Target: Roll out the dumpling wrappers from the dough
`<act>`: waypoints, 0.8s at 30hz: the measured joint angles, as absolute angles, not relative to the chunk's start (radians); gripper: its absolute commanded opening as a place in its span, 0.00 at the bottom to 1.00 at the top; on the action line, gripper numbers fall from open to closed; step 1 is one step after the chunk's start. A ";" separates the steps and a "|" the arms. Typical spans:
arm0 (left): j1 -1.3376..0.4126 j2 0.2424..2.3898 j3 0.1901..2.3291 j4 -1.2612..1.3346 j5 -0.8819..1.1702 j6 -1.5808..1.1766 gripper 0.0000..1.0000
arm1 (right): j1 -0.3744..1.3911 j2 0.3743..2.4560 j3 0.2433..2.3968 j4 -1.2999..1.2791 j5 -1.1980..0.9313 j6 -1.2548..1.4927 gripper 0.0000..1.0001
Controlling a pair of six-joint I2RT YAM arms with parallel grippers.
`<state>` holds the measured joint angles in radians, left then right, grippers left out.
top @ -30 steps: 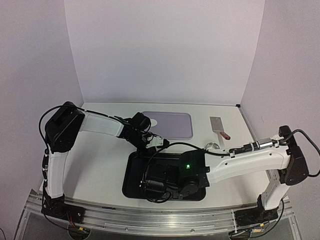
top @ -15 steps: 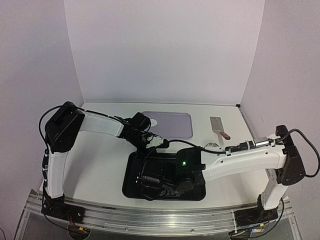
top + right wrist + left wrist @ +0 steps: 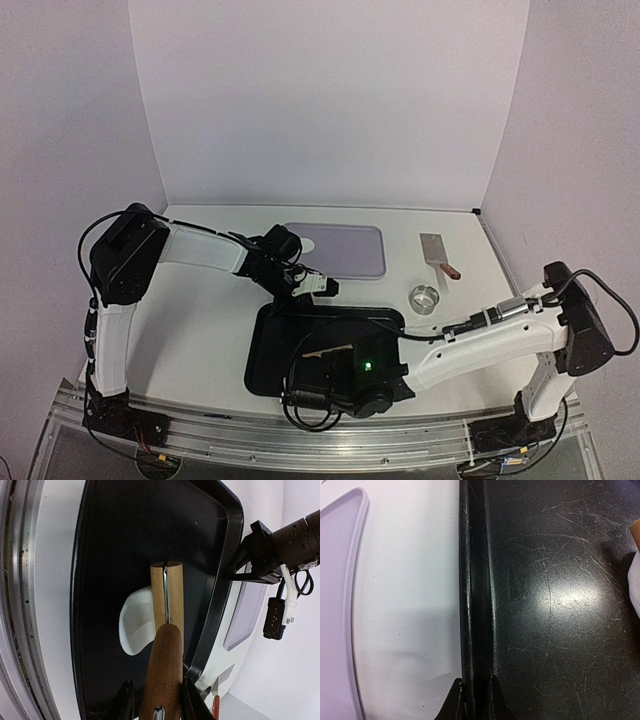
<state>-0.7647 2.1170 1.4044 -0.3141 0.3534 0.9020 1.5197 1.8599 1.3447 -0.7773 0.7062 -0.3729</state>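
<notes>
Fingers of my right gripper clamp a brown wooden rolling pin over the flat white dough wrapper, mid-frame in the black plastic tray. My left gripper pinches that tray's rim, far side.

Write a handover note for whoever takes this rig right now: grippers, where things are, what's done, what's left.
Left gripper: shut on the tray rim at its far edge.
Right gripper: shut on the rolling pin handle, with the roller over the dough in the tray.
Done: the dough looks partly flattened, not yet a neat disc.
Elsewhere: the ring and cleaver are on the table right of the tray. The board behind it has a pale round patch, possibly a finished wrapper.
Left: roll the dough thinner.
</notes>
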 measured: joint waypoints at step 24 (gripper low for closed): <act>-0.765 2.117 1.406 -0.315 0.346 0.904 0.00 | 1.574 1.821 1.244 -0.722 0.748 -0.290 0.00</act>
